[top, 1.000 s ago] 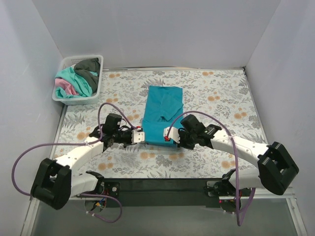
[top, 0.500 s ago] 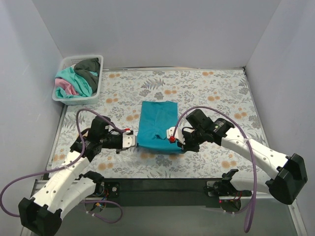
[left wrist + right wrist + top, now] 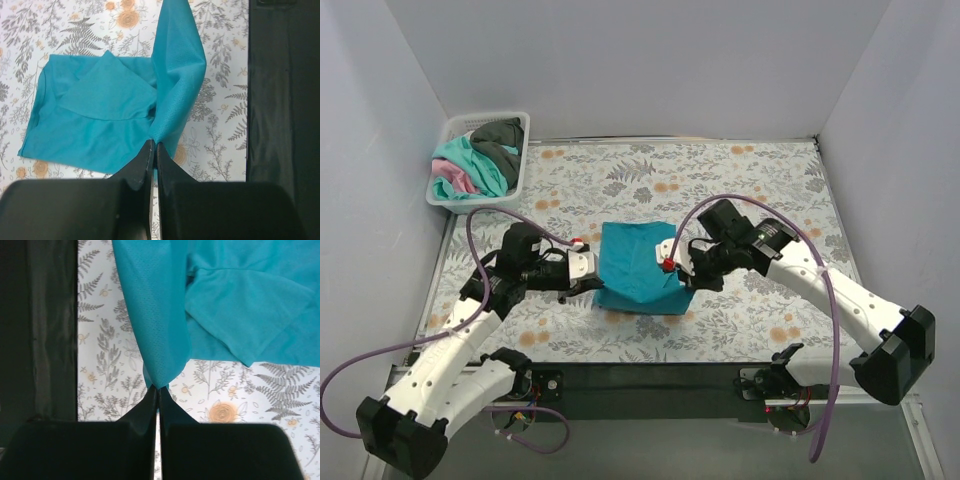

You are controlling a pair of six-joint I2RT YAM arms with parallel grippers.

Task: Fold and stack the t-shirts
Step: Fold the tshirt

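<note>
Left fingers (image 3: 141, 169): closed tight, pinching the near-left corner of the teal t-shirt (image 3: 642, 268), which rises off the table (image 3: 775, 195) in a raised fold.
Right fingers (image 3: 169, 406): also closed, on the near-right corner, with the cloth climbing from the tips in a steep flap.
Teal t-shirt, place: mid-table, just ahead of the two arms and between their wrists. Its far part lies flat and its near edge is held aloft.
Step in hand: the crosswise fold, near hem over toward the far end. The sides look already turned in, since the wrist views show a triangular flap lying on the body.
Long axis: runs near to far, away from the arm bases, slightly tilted. I cannot tell which end carries the neck.
Next move, as I judge: both arms travel forward together and level, lay the held edge squarely onto the far edge, then let go. An uneven pace would skew the fold.
Other t-shirts (image 3: 470, 168): mint, pink and dark grey, bunched in the white basket (image 3: 470, 206) at the far-left corner, not yet folded.
</note>
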